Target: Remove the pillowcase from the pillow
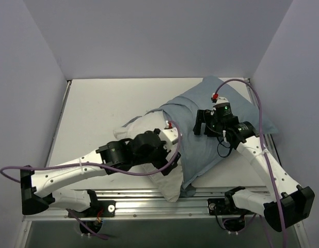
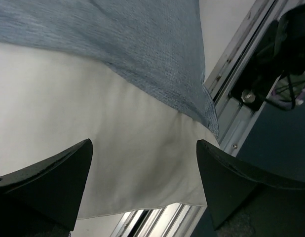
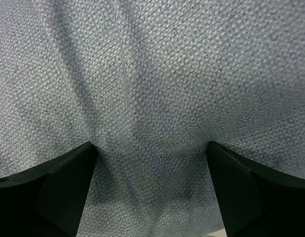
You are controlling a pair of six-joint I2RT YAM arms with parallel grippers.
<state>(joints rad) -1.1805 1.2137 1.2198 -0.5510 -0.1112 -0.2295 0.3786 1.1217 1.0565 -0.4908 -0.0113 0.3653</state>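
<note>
The blue-grey pillowcase (image 1: 203,111) lies across the table's right half, its plain face up. It still covers part of the white pillow (image 1: 131,132), whose bare end reaches the near edge. My left gripper (image 1: 167,157) hovers over that bare end. In the left wrist view the left gripper (image 2: 143,148) is open above the pillow (image 2: 93,118), with the pillowcase (image 2: 137,44) hem just beyond. My right gripper (image 1: 197,124) sits on top of the cover. Seen from its wrist, the right gripper (image 3: 151,148) is open, with creased pillowcase (image 3: 152,74) fabric filling the view and nothing pinched.
A metal rail (image 2: 241,98) runs along the near table edge, and the pillow's corner overhangs it. The right arm's base (image 1: 237,199) stands close to that corner. White table surface (image 1: 108,103) shows at the back left. Grey walls enclose three sides.
</note>
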